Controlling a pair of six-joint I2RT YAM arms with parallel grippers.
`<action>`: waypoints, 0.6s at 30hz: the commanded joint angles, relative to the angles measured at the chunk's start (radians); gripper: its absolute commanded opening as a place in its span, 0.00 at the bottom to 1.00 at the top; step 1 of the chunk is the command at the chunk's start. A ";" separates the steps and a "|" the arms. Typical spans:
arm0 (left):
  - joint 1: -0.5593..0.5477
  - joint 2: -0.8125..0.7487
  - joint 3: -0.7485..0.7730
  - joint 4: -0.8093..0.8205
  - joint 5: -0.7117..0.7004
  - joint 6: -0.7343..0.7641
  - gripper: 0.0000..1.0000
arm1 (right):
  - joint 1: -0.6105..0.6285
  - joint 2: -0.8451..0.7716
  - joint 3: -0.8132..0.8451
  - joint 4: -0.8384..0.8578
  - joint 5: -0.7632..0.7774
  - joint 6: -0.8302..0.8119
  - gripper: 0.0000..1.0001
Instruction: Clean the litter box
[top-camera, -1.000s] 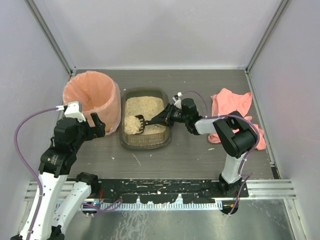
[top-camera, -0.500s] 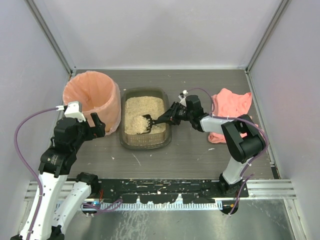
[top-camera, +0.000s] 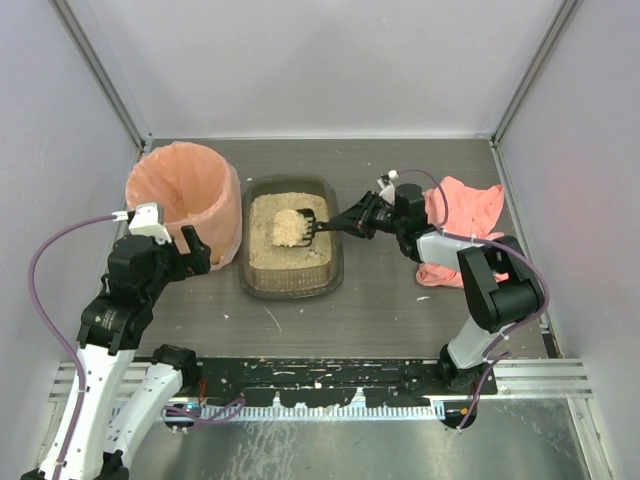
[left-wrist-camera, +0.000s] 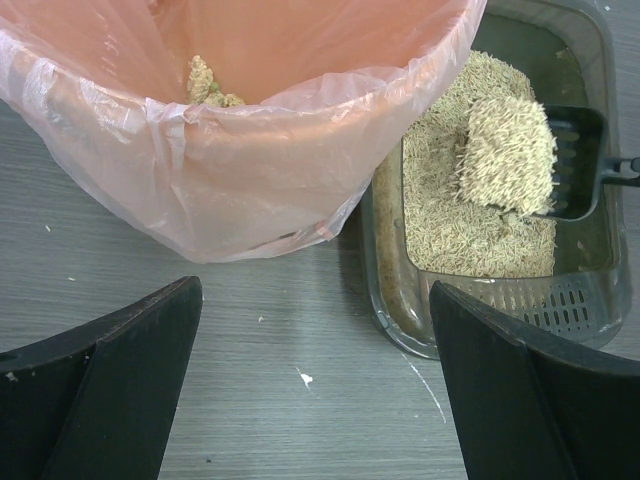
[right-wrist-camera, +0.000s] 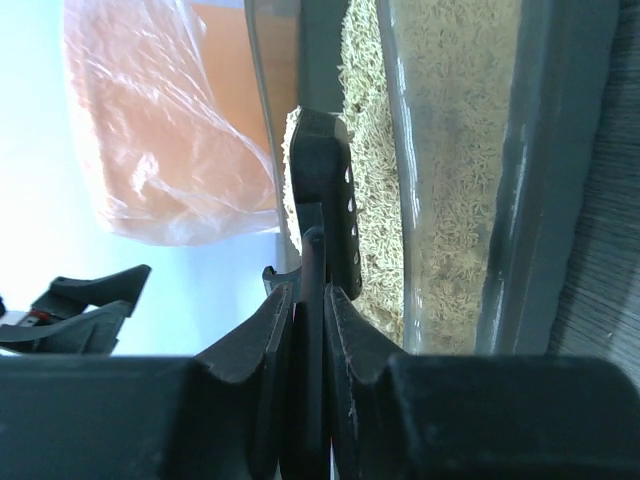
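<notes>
Right gripper (top-camera: 352, 222), jaws pinched narrow on the thin handle of the black scoop (top-camera: 310, 226), carries a heaped clump of litter (top-camera: 288, 227) over the middle of the litter box (top-camera: 292, 290). A second ago the scoop sat low a little left of the tray's middle, digging. Now it has drawn back toward the far right and looks raised, with the load on board.

My left gripper (top-camera: 192, 248) stands wide and holds nothing. It hangs over the table (top-camera: 380, 300) just short of the bin, and has not moved in that second.

Beyond it, the dark olive-brown litter box lies on the table between the bin and my right arm, close against the bin's side and holding beige litter. The bin (top-camera: 185, 195), lined with a peach-pink bag, stands at its left. My left wrist view shows clumps (left-wrist-camera: 205, 85) already lying inside it. A pink cloth (top-camera: 460, 205) lies well apart at the far right.

As I judge it, the scooping is done and the carry to the bin comes next. The load is piled high, so any tilt on the way could spill it.
</notes>
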 joint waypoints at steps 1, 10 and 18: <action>0.007 -0.006 0.015 0.028 -0.003 -0.006 0.98 | -0.051 -0.014 -0.036 0.246 -0.091 0.120 0.01; 0.007 -0.019 0.111 -0.013 -0.009 0.015 0.98 | -0.086 0.069 -0.119 0.585 -0.117 0.351 0.01; 0.007 -0.036 0.137 -0.044 0.008 -0.004 0.98 | -0.074 0.082 -0.152 0.652 -0.094 0.403 0.01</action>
